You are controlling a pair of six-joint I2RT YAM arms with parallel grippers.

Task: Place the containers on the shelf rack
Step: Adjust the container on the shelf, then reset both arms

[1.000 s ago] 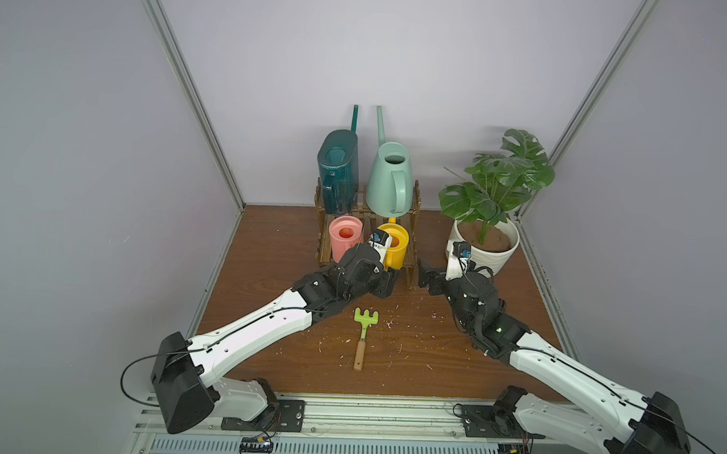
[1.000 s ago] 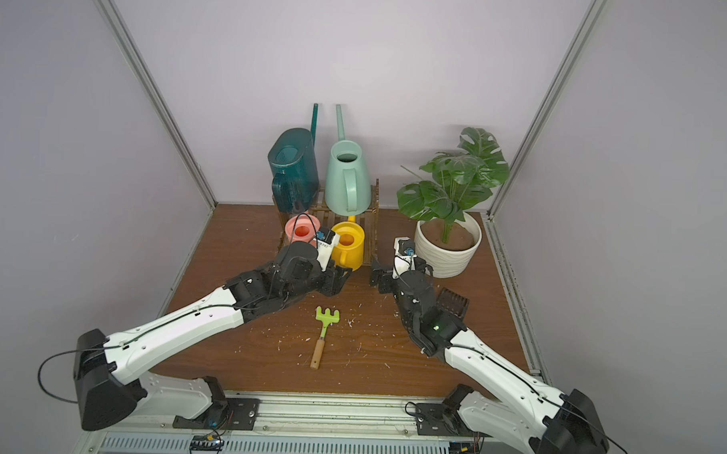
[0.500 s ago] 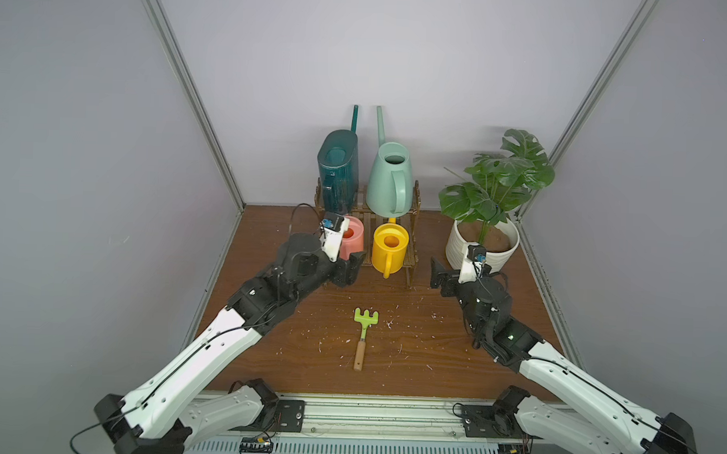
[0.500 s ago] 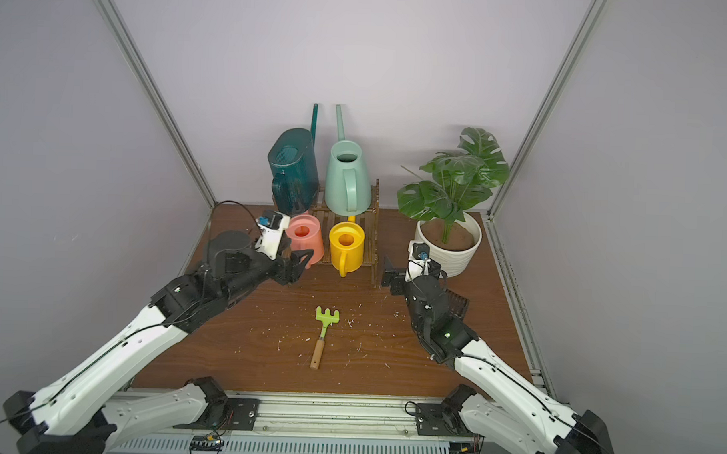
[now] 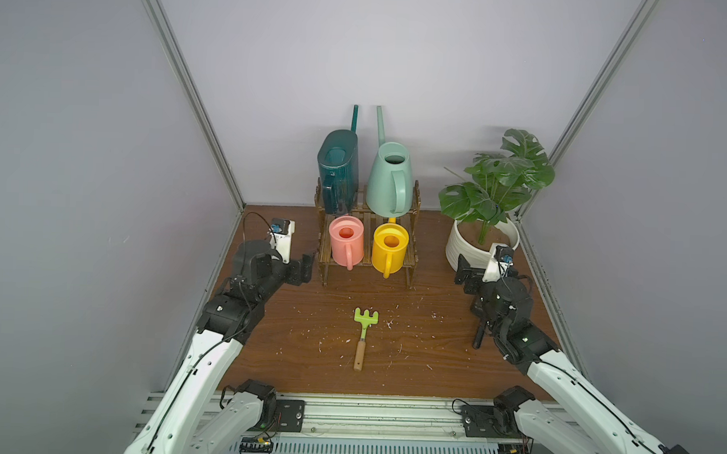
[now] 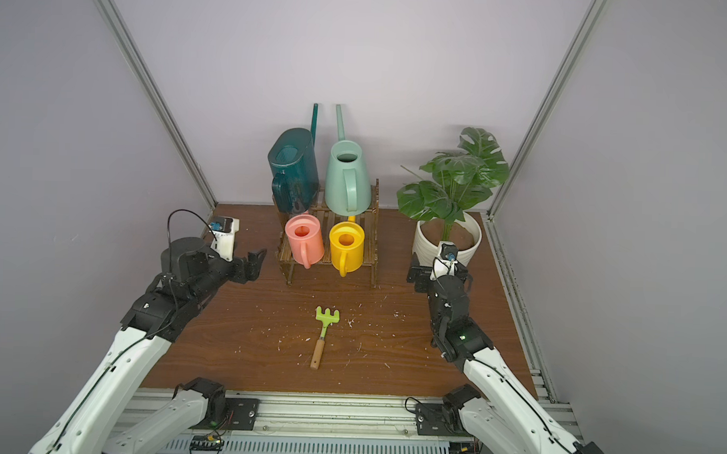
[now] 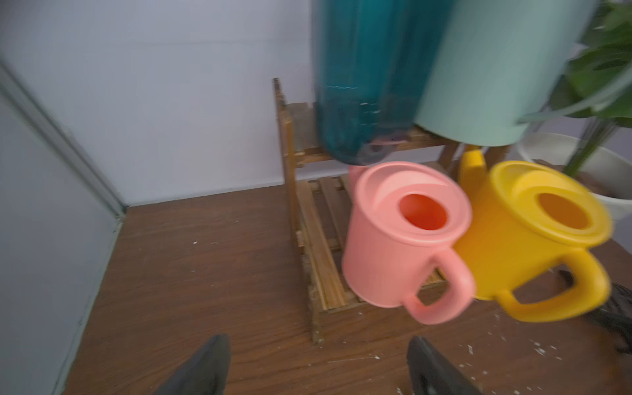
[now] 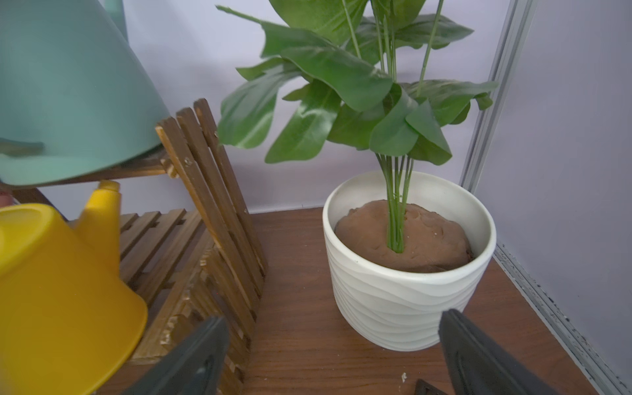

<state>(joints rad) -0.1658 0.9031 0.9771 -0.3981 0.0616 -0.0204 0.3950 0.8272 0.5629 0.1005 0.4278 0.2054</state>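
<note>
I see four smooth plastic containers [image 5: 344,244] on the slatted wooden shelf rack [image 5: 414,221]; left gripper [image 5: 304,265] and right gripper [image 5: 474,271] jaws gape empty.

Item 1, left gripper [image 5: 306,262]: withdrawn from the yellow can [image 5: 390,249] and past the pink can [image 5: 346,240]; now at 9 o'clock of the shelf rack [image 5: 368,236], clear of it; jaws wider than before, nothing between them.
Item 2, right gripper [image 5: 464,273]: back from the rack's front corner to its 3 o'clock, beside the white pot [image 5: 461,239].
Item 3, yellow can: no longer covered by the arm.
</note>
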